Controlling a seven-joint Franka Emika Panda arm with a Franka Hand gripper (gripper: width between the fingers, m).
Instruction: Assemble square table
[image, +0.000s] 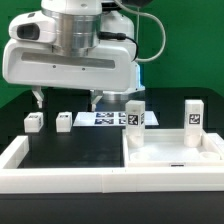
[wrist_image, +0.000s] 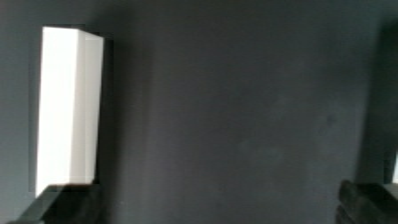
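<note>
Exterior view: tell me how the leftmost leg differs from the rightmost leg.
The leftmost leg looks short and squat; the rightmost leg stands tall and upright. The leftmost leg rests on the black table; the rightmost leg rises at the white square slab. Both are white and carry a black-white tag.

Smooth white plastic square table slab (image: 172, 154) at four o'clock, upright legs (image: 135, 112) alike — matt printed tags (image: 193, 119), matt black work surface (image: 75, 150).

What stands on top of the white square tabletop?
A tagged leg and a second leg stand upright on the tabletop. Their own bases cover the joints beneath.
</note>
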